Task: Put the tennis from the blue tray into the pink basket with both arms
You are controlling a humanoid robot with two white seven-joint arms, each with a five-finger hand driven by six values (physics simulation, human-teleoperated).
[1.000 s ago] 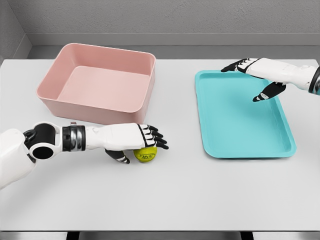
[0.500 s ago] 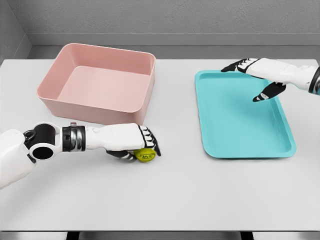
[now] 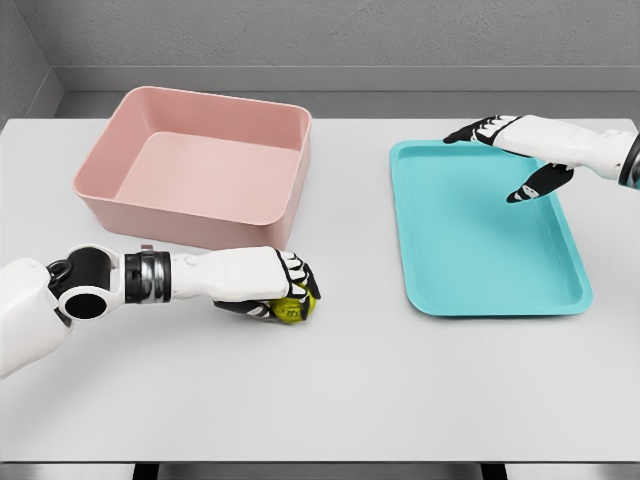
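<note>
Curling left hand (image 3: pixel 262 280) fingers (image 3: pixel 300 278) gripping tennis ball (image 3: pixel 292 307), right hand (image 3: pixel 520 145) fingers spread

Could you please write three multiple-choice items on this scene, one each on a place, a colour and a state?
1. Where is the ball?
A. in the tray
B. on the table in front of the basket
C. in the basket

2. What colour is the basket?
A. pink
B. blue
C. grey

3. What is the left hand doing?
A. hovering open over the tray
B. resting flat in the basket
C. curled round the ball

Key: 1 B, it sits on the table below the basket's near wall. 2 A, its walls are pink. 3 C, its fingers wrap the ball; the right hand hangs open over the tray.
</note>
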